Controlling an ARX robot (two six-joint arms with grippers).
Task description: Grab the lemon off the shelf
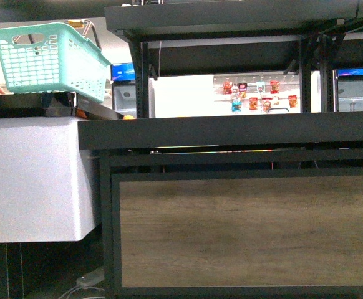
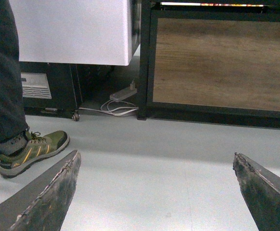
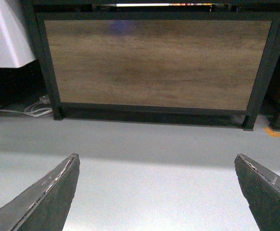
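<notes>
Lemon not visible anywhere. Black shelf (image 1: 231, 131) with wood-grain panel (image 1: 250, 230) on pale grey floor (image 2: 130, 130); turquoise basket (image 1: 44, 59) up left of shelf, contents unclear. Left gripper (image 2: 155, 156), right gripper (image 3: 156, 156) both spread, empty.

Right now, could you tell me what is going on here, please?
Nothing is being handled yet. The left gripper and right gripper are both open and empty, low over the floor, facing the wood-grain panel of the shelf. No lemon shows in any view. A person's shoe is on the floor near the left gripper.

Three views, all toward shelf (image 1: 250, 230)
</notes>
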